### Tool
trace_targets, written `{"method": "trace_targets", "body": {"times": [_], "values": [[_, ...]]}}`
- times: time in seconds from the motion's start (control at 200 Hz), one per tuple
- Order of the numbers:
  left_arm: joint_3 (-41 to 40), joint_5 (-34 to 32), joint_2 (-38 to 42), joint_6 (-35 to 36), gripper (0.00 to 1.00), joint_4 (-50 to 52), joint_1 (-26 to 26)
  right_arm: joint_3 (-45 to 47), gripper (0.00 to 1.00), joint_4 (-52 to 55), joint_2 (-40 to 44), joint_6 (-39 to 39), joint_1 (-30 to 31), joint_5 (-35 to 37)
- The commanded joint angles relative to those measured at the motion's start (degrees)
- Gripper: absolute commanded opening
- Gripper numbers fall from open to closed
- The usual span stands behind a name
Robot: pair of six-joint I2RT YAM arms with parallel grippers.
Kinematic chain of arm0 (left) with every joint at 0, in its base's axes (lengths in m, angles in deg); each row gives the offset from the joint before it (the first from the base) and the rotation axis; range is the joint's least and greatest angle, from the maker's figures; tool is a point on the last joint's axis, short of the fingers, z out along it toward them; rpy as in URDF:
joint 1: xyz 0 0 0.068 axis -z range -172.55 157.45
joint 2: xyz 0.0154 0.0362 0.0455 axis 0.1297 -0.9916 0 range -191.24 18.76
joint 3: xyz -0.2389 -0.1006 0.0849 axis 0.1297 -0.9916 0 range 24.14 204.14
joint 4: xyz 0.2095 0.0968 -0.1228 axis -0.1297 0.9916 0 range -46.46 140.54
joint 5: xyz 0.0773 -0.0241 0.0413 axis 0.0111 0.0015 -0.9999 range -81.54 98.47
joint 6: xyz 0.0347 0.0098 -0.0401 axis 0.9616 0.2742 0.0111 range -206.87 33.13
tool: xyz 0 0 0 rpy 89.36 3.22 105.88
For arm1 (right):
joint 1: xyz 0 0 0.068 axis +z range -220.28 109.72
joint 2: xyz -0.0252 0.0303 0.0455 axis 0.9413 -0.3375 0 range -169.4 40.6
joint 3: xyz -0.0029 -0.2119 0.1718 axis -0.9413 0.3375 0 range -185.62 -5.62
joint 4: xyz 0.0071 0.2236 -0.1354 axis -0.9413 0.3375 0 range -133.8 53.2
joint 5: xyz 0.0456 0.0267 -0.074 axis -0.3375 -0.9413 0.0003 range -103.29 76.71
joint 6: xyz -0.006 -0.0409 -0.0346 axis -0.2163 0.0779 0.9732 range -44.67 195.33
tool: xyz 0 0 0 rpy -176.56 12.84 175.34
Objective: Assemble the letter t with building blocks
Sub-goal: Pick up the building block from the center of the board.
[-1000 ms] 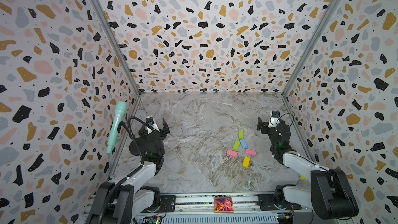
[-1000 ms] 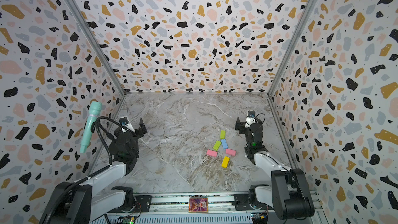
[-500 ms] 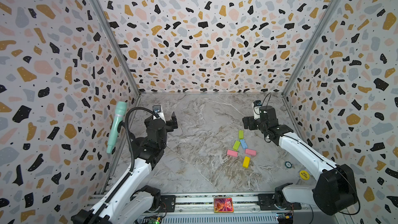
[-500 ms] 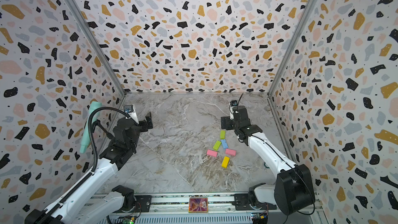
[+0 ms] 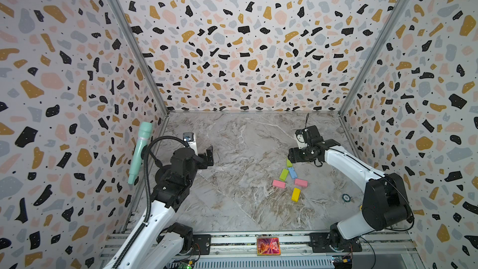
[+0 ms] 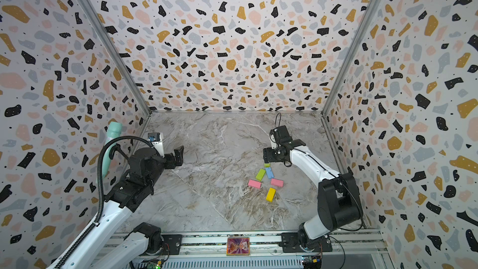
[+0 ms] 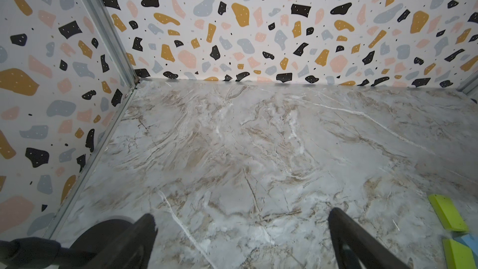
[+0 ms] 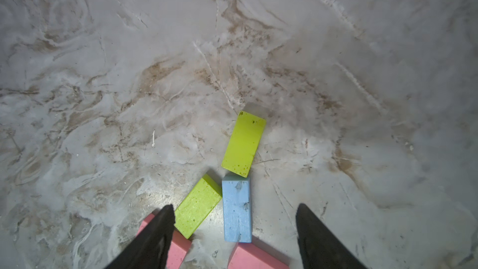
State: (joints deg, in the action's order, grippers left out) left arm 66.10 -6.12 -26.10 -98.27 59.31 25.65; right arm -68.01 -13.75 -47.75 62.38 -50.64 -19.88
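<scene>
1. The blocks lie in a loose cluster on the table (image 5: 232, 146), right of its middle, nearer the right wall (image 5: 413, 78) than the left wall (image 5: 64, 99) and well apart from the back wall (image 5: 245, 47)
2. My right gripper (image 8: 234, 209) hangs over the far end of the cluster with its jaws apart, gripping nothing. In its wrist view the blue block (image 8: 237, 210) and the near green block (image 8: 198, 205) lie on the table between my fingers (image 8: 160, 234)
3. A corner of the far green block (image 8: 244, 143) touches the blue block's far end, and in both top views my gripper hides part of it
4. The left pink block (image 5: 279, 183) and the right pink block (image 5: 301, 182) lie with a gap between them. The yellow block (image 5: 296, 194) lies apart, closest to the front rail (image 5: 232, 240)
5. My left gripper (image 7: 241, 216) is open and holds nothing, over bare table well apart from the cluster. Wide bare marble lies between my two grippers, and a mint-green microphone (image 5: 139, 148) hangs on the left wall beside that arm
6. The blocks are flat, matt rectangles with sharp edges, and the green and blue ones are speckled with dark scuffs. The table is grey-white marble pattern with brown veins, the walls are terrazzo print with metal strips at the corners, and my fingers are black and taper to points
</scene>
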Motion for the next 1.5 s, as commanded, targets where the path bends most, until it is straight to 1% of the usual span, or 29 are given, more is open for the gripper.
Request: {"method": "trace_targets", "body": {"times": [0.0, 0.155, 0.225, 0.35, 0.576, 0.761, 0.926, 1.146, 1.196, 1.497], "values": [[0.4, 0.5, 1.0, -0.1, 0.99, 2.2, 0.3, -2.5, 0.72, 0.4, -1.5, -2.2, 0.3, -1.5], [-0.6, 1.7, 1.3, -1.3, 1.00, 1.0, 0.3, -2.6, 0.65, -2.2, -6.4, -5.1, 0.3, 0.8], [-1.5, 3.6, 2.3, -2.1, 0.99, -1.0, 0.2, -2.3, 0.62, -3.8, -8.3, -5.9, 0.2, 1.0], [-2.5, 5.2, 3.5, -3.0, 0.99, -3.1, 0.3, -2.3, 0.62, -5.5, -10.0, -6.8, 0.7, 2.1], [-3.3, 5.7, 2.1, -3.1, 0.99, -2.8, 0.3, -2.6, 0.58, -7.1, -12.0, -7.5, 0.8, 2.7], [-6.5, 7.8, 2.7, -5.2, 1.00, -7.9, 0.2, -3.1, 0.55, -7.2, -14.2, -7.9, 1.3, 3.2], [-7.1, 7.7, 2.2, -5.7, 1.00, -8.5, 0.3, -3.3, 0.52, -7.5, -15.6, -8.5, 2.2, 4.1], [-7.0, 7.6, 2.7, -5.3, 0.99, -7.5, 0.3, -4.5, 0.44, -6.1, -17.8, -9.0, 3.2, 7.6], [-7.1, 7.7, 2.8, -5.5, 1.00, -7.6, 0.3, -4.6, 0.41, -6.0, -18.0, -9.3, 3.4, 8.1], [-7.0, 7.7, 2.3, -5.8, 0.99, -7.5, 0.3, -6.3, 0.28, -5.4, -16.8, -13.4, 6.5, 12.1]]}}
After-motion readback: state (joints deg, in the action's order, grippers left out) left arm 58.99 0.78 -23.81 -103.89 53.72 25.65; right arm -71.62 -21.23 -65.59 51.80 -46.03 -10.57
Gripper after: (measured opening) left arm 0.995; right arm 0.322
